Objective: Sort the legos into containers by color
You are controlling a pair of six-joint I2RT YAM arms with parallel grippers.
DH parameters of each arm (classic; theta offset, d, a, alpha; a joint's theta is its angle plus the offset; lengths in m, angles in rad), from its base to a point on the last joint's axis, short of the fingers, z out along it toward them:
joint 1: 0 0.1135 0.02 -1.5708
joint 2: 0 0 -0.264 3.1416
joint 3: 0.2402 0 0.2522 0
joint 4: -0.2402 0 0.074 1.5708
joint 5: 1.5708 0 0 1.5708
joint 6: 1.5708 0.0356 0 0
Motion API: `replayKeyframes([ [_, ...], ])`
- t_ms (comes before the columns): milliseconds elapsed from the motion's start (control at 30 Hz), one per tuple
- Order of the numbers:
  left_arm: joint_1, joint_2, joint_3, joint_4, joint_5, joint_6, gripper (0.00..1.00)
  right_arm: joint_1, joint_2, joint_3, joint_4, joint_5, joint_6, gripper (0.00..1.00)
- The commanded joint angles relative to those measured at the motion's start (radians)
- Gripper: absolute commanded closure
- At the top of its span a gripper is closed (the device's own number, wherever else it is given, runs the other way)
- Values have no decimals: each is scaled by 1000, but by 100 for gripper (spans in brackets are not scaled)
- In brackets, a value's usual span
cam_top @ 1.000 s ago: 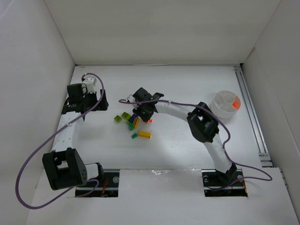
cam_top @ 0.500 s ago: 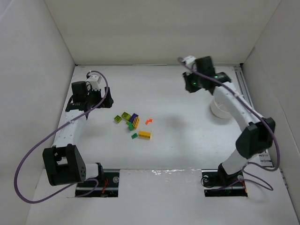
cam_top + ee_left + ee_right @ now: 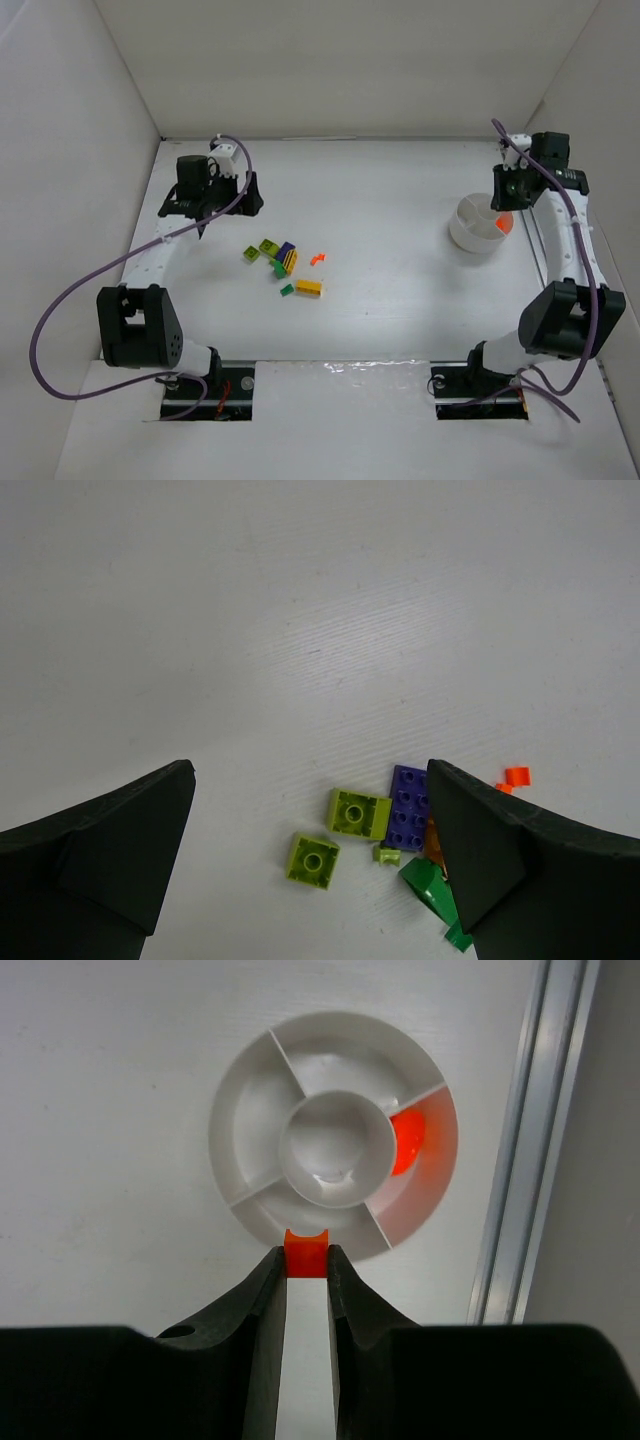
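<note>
Overhead: my right gripper (image 3: 506,194) hangs over the round white divided bowl (image 3: 460,236) at right. Most small plastic bricks (image 3: 285,262) lie centre-left, unsorted.

Left wrist: left gripper (image 3: 310,780) gapes empty above a lime brick (image 3: 313,860) and a purple brick (image 3: 410,808).

Right wrist: jaws pinch a tiny orange brick (image 3: 306,1254) at the bowl's lower rim. One orange piece (image 3: 407,1142) sits in the right wedge.

**Operator:** Which items are obscured in the left wrist view?

**Technician:** The dark green brick (image 3: 425,880) is partly behind one finger (image 3: 510,860) of the left gripper (image 3: 308,770). An orange brick (image 3: 432,838) shows only as a sliver at that finger's edge. Both fingers are cut off by the bottom edge.

**Operator:** And at the bowl (image 3: 245,1110)?

**Technician:** In the right wrist view, the orange piece (image 3: 408,1142) in one compartment is partly behind the cylinder (image 3: 337,1145), and its shape cannot be determined. The clamped brick (image 3: 306,1250) covers part of the near rim. From above, the right gripper (image 3: 508,200) overlaps the bowl's far edge, and its fingertips are out of sight.
</note>
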Motion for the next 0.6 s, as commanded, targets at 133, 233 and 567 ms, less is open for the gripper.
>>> replayKeyframes([
  [133,-38,25,71,70,0,-21,0,-100,-40,-28,-14,24,8,89],
  [233,-38,25,71,79,0,-21,0,-124,-11,-19,-14,13,8,89],
  [567,-38,45,51,113,0,-30,0,-186,180,88,-27,-32,62,89],
])
